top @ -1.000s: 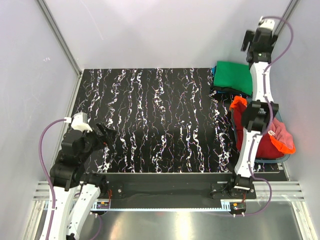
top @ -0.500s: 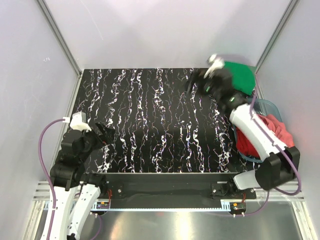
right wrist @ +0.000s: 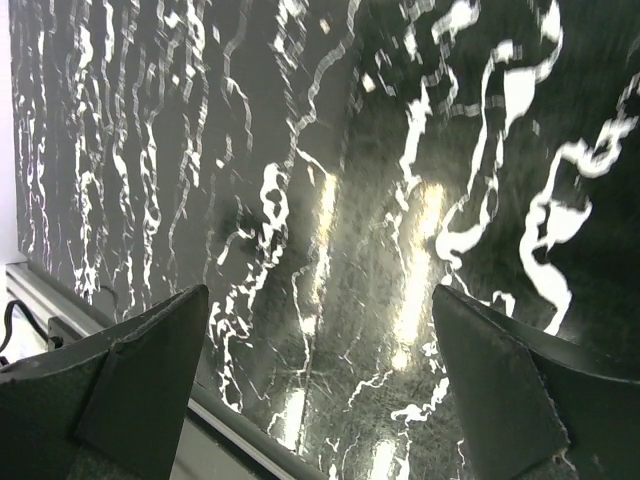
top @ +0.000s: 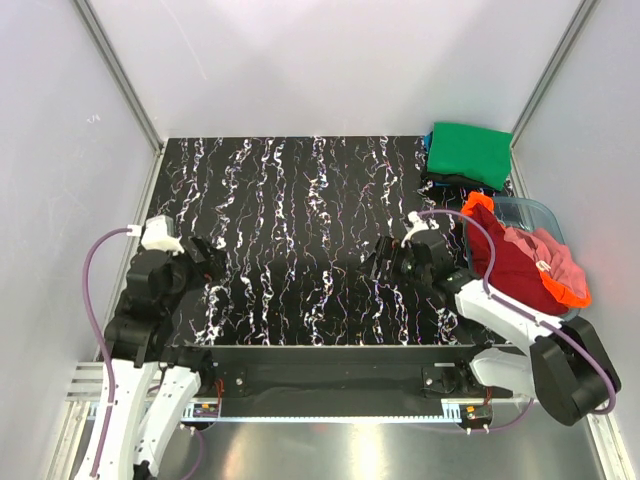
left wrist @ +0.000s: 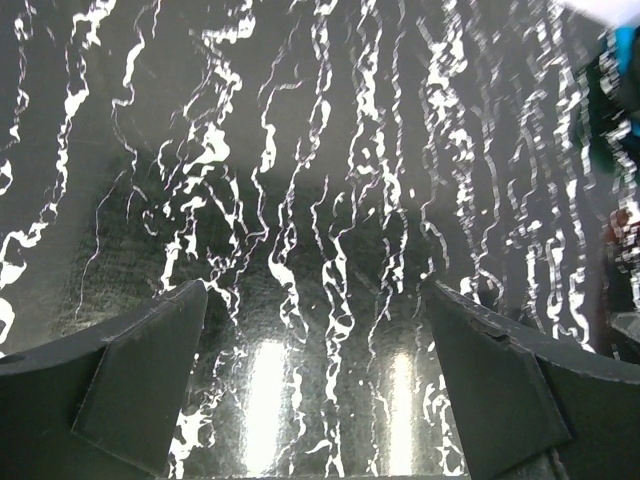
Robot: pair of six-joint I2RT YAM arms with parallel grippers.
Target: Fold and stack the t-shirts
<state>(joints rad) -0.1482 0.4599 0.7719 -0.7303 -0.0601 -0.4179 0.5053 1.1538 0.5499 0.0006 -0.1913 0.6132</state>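
Note:
A folded bright green t-shirt (top: 468, 153) lies on a dark shirt at the table's far right corner. A maroon-red t-shirt (top: 515, 268) and an orange one (top: 570, 292) are heaped in the clear tub (top: 527, 211) at the right edge. My right gripper (top: 385, 258) is open and empty, low over the marbled table left of the tub; its fingers (right wrist: 140, 385) frame bare tabletop. My left gripper (top: 215, 268) is open and empty near the front left; its fingers (left wrist: 140, 385) also frame bare tabletop.
The black marbled table top (top: 300, 230) fills the middle. A metal rail (top: 320, 395) runs along the near edge, and it also shows in the right wrist view (right wrist: 90, 310). Grey walls stand close on both sides.
My right arm swung down from high over the green shirt at the far right to low over the table, left of the tub. The left arm shifted slightly.

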